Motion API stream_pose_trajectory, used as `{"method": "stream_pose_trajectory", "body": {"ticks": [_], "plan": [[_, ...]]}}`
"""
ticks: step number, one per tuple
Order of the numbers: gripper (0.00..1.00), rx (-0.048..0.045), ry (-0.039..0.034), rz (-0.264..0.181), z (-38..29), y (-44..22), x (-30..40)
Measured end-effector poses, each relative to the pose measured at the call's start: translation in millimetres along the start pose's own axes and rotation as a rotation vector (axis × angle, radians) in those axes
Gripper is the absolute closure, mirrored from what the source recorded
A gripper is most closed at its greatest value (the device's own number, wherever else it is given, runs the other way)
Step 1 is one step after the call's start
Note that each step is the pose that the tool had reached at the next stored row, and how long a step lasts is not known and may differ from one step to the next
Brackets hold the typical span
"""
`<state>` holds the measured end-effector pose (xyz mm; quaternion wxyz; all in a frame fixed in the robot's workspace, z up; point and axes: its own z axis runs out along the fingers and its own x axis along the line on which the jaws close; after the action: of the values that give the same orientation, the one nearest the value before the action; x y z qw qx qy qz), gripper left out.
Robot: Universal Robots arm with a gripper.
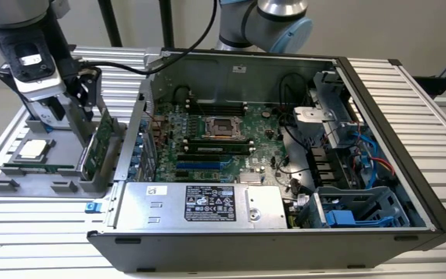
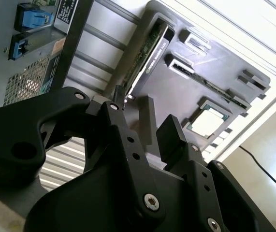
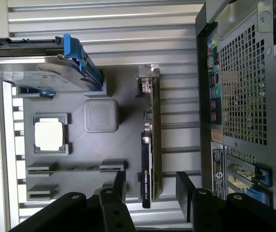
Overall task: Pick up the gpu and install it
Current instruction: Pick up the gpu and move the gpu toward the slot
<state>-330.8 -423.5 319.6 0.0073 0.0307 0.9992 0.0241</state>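
Black claw (image 3: 151, 180) is spread, 2 fingers straddling the gpu (image 3: 151, 140), a flat green-and-black card with a silver end bracket; no contact seen. The gpu stands on edge in the grey moulded holder tray (image 3: 128, 116) beside the open black computer case (image 1: 285, 145). Best done by keeping the card centred, pinching the flat faces squarely and lifting straight.

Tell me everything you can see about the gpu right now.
The gpu is a small flat card standing on edge in a slot of the grey holder tray, beside the open computer case. One face is green circuit board, the other a black shroud, and a silver bracket caps one end. The open tool straddles it, one finger on each side, with no visible contact.
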Motion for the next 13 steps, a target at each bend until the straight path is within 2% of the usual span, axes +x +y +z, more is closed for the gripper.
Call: {"method": "stream_pose_trajectory", "body": {"ticks": [13], "plan": [[0.0,0.0004,0.0004,0.0,12.4,-1.4,0.1]]}}
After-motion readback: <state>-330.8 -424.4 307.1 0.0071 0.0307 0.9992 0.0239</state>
